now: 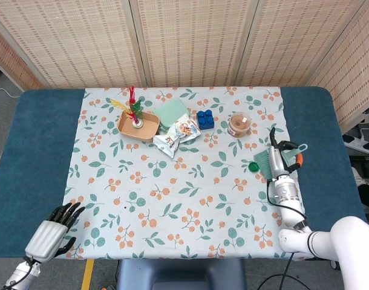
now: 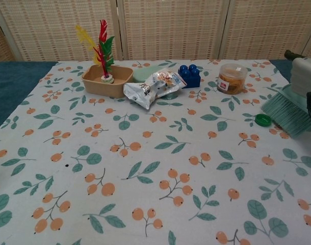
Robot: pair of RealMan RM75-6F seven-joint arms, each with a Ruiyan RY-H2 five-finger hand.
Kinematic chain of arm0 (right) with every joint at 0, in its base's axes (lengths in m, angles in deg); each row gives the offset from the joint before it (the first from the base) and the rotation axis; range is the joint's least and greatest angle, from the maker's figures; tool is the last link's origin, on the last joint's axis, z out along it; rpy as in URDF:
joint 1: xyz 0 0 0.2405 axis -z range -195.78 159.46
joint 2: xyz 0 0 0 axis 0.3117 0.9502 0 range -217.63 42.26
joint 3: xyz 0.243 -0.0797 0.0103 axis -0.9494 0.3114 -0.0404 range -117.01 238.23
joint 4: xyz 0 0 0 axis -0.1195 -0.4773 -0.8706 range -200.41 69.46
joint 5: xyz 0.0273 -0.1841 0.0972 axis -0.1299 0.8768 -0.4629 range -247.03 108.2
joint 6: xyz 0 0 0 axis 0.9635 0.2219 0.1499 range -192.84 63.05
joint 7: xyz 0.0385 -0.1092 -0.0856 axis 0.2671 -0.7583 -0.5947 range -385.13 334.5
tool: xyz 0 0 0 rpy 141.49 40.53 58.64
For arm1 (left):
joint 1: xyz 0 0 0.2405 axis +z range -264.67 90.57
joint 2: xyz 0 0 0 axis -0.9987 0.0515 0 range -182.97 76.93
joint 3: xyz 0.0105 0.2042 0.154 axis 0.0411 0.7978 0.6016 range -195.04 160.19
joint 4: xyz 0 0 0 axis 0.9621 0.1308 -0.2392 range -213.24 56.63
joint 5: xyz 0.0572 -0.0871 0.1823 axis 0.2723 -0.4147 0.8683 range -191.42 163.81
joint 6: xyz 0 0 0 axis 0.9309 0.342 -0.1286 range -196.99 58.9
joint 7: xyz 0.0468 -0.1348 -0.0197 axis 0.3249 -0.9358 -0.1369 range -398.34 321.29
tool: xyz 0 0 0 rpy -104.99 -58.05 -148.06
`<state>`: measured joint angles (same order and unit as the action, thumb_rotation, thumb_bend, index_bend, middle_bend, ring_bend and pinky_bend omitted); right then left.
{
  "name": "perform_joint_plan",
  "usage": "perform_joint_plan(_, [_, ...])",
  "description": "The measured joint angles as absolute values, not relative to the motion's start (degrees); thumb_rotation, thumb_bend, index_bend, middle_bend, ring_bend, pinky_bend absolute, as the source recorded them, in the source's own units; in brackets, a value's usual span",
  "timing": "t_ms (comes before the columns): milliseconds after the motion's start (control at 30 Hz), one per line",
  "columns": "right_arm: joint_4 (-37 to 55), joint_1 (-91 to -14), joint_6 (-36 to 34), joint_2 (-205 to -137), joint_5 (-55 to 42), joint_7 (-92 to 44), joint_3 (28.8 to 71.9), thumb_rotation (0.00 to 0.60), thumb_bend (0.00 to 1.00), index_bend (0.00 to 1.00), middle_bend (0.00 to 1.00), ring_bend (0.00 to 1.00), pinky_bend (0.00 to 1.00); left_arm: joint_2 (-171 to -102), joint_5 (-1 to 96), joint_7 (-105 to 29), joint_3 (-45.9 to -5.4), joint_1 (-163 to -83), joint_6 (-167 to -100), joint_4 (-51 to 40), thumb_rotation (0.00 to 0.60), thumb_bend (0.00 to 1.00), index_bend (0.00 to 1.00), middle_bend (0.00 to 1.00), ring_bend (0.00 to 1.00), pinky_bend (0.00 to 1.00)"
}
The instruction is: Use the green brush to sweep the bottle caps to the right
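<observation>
The right hand (image 1: 280,158) gripped the green brush (image 2: 288,113) near the right edge of the flowered cloth (image 1: 172,199), its fingers closed round the handle; the bristles lay just right of a green bottle cap (image 2: 263,120), which sat close to them on the cloth; whether they touched it could not be told. The left hand (image 1: 50,232) rested at the near left corner of the worktop (image 1: 33,151), holding nothing, fingers loosely apart. The risk, as I judged it, was that the brush stood on the wrong side of the cap; a stroke from there would miss it or nudge it left; too steep a tilt might flick it off the cloth; the snack jar (image 1: 239,124) stood near enough to be clipped.
</observation>
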<state>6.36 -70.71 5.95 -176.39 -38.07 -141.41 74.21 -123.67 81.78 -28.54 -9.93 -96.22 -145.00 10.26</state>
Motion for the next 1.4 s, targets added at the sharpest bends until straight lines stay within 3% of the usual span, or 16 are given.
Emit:
perform_joint_plan(200, [4.83, -69.08, 5.15, -174.85, -36.95, -138.57, 74.79, 0.600, 0.44, 1.00, 0.83, 0.57, 0.00, -123.69, 81.46, -28.49, -10.20, -96.19, -145.21, 10.52, 0.600, 0.39, 0.00, 0.00, 0.00, 0.12])
perform_joint_plan(400, [9.09, -68.24, 5.72, -169.40, -34.54, -129.49, 72.63, 0.600, 0.44, 1.00, 0.83, 0.57, 0.00, -123.50, 82.33, -28.52, -9.90, -96.08, -145.82, 10.84, 0.600, 0.39, 0.00, 0.00, 0.00, 0.12])
perform_joint_plan(633, [21.53, -65.48, 7.44, -162.21, -29.04, -109.36, 68.36, 0.600, 0.44, 1.00, 0.83, 0.57, 0.00, -123.52, 82.94, -28.54, -9.65, -96.24, -145.77, 11.22, 0.600, 0.39, 0.00, 0.00, 0.00, 0.12])
perform_joint_plan(833, [36.72, -61.02, 9.54, -160.81, -25.20, -95.54, 65.91, 0.600, 0.44, 1.00, 0.83, 0.57, 0.00, -123.09, 83.58, -29.43, -9.29, -96.19, -146.16, 11.42, 0.600, 0.39, 0.00, 0.00, 0.00, 0.12])
perform_joint_plan(1000, [40.56, -58.02, 12.65, -162.90, -21.24, -94.34, 66.05, 0.600, 0.44, 1.00, 0.83, 0.57, 0.00, -123.01, 83.62, -29.63, -9.19, -96.18, -146.12, 11.34, 0.600, 0.39, 0.00, 0.00, 0.00, 0.12])
perform_joint_plan(1200, [38.33, -55.79, 14.20, -172.87, -20.47, -93.00, 65.81, 0.600, 0.44, 0.99, 0.83, 0.57, 0.00, -122.63, 84.26, -30.78, -8.77, -96.18, -146.27, 10.92, 0.600, 0.39, 0.00, 0.00, 0.00, 0.12])
perform_joint_plan(1333, [32.84, -54.65, 14.61, -180.54, -19.93, -93.28, 65.49, 0.600, 0.44, 0.84, 0.79, 0.55, 0.00, -122.45, 84.60, -31.07, -8.57, -96.21, -146.36, 10.85, 0.600, 0.39, 0.00, 0.00, 0.00, 0.12])
perform_joint_plan(1400, [30.50, -54.11, 14.87, -183.07, -19.46, -93.70, 65.48, 0.600, 0.44, 0.69, 0.70, 0.52, 0.00, -122.37, 84.67, -31.20, -8.55, -96.18, -146.49, 10.84, 0.600, 0.39, 0.00, 0.00, 0.00, 0.12])
